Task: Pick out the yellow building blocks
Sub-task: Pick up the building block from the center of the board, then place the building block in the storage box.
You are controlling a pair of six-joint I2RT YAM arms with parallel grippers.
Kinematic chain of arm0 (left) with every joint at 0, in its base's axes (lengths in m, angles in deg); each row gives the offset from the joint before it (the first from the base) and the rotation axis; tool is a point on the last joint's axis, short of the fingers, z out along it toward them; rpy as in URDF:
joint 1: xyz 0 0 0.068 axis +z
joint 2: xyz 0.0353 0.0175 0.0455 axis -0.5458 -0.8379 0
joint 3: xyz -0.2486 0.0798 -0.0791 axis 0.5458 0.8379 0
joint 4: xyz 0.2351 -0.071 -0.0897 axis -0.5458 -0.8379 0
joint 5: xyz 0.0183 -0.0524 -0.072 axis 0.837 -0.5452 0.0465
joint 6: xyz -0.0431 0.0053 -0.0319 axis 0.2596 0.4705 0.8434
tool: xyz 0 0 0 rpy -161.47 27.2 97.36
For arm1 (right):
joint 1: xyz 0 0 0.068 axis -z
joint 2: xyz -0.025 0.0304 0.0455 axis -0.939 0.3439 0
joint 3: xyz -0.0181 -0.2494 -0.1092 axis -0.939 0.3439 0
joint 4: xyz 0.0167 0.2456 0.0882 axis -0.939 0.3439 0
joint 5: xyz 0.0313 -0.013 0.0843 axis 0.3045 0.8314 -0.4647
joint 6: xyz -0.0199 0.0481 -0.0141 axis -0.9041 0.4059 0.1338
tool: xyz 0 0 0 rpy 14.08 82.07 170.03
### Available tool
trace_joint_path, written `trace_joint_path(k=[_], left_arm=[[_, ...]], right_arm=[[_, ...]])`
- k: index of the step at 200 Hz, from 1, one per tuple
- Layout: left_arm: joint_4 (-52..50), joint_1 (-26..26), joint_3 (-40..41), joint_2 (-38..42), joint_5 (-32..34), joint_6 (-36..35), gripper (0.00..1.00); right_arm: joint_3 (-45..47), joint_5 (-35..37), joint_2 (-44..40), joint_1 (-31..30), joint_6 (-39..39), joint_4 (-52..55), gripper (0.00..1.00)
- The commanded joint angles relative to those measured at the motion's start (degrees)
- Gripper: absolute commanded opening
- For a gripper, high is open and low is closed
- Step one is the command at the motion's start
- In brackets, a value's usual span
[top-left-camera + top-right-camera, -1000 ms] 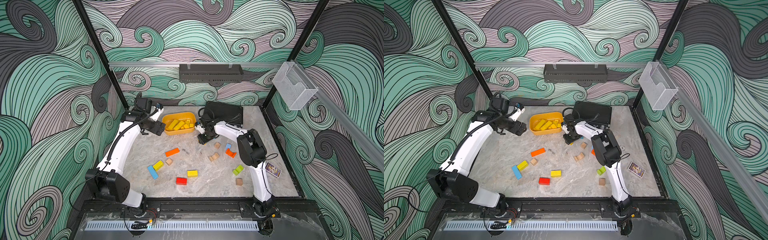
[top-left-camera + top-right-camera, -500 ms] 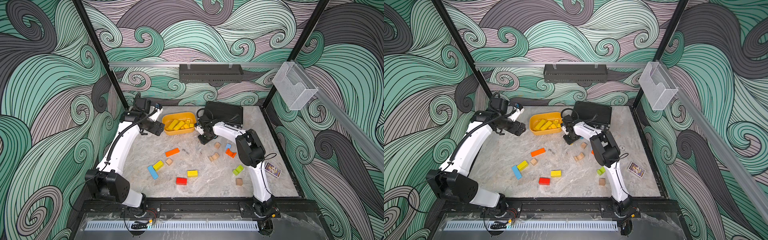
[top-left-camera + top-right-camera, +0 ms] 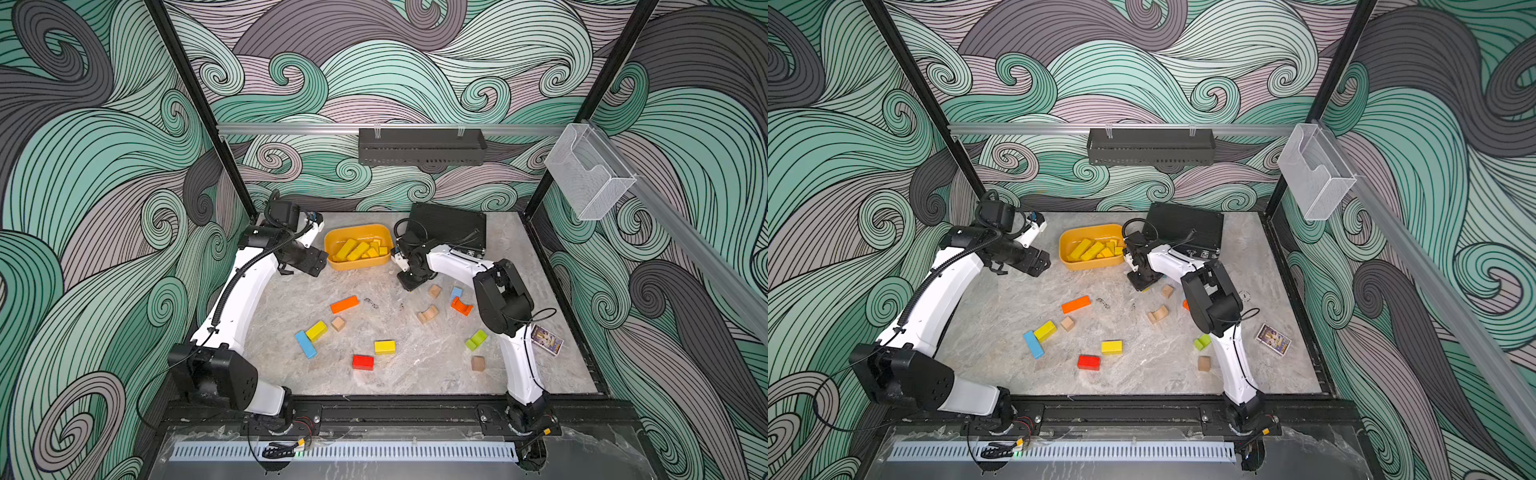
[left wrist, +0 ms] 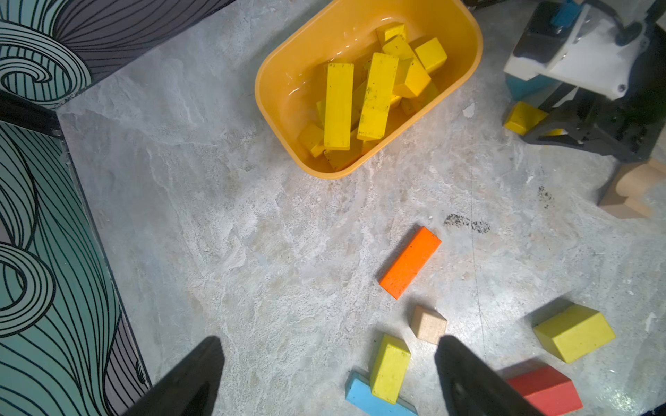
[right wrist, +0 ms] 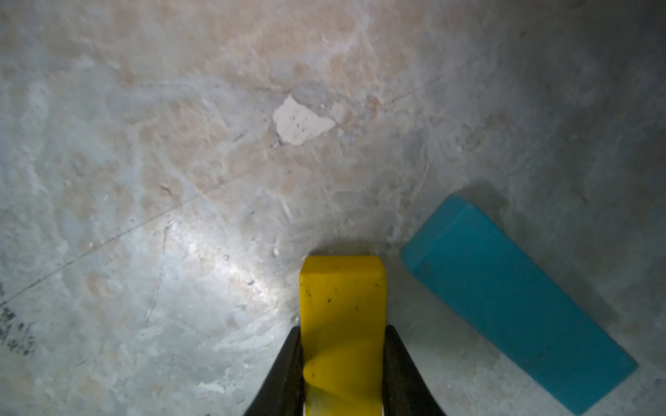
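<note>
Right arm's folded elbow-up, wrist pointing down just right of the orange-yellow tub (image 3: 360, 264), mid-frame in both top views. The right gripper (image 5: 342, 335) has both black fingers clamped on a yellow block (image 5: 342, 284) low at the marble tabletop (image 5: 180, 180), with a teal block (image 5: 515, 306) just beside. Left arm reaches toward the tub's left end, and the left gripper (image 4: 328, 363) is spread wide. The tub holds a pile of yellow bars and bricks (image 3: 353, 249). One loose yellow brick (image 3: 385, 346) sits lower center.

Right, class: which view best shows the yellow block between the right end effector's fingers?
Right wrist: the block sits large and sharp between the right end effector's fingers. Left wrist shows only a small part. In both top views the arm hides it.
</note>
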Motion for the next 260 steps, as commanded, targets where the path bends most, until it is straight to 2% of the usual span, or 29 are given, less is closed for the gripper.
trace_joint_path(k=[1, 55, 92, 171, 219, 260], left_arm=[[0.9, 0.9, 0.9, 1.1, -1.1, 0.4, 0.93], [1.0, 2.0, 2.4, 0.7, -0.6, -0.1, 0.93], [0.4, 2.6, 3.2, -0.1, -0.9, -0.2, 0.93], [1.0, 3.2, 5.5, -1.2, -1.0, -0.2, 0.92], [1.5, 3.3, 6.1, -1.1, -1.6, -0.6, 0.92], [2.0, 3.4, 6.4, -0.5, -1.7, -1.3, 0.92]], right_arm=[[0.9, -4.7, -5.7, 1.0, 3.5, 1.6, 0.02], [-1.9, -7.9, -11.0, 1.2, 3.8, 4.0, 0.02], [-7.6, -10.4, -10.1, 1.2, 5.0, 4.0, 0.03], [-29.5, -15.0, 5.4, 0.0, 6.8, 3.2, 0.05], [-42.0, -13.0, 14.5, -0.5, 5.2, 3.1, 0.06], [-47.4, -10.5, 20.4, -0.6, 3.8, 3.1, 0.07]])
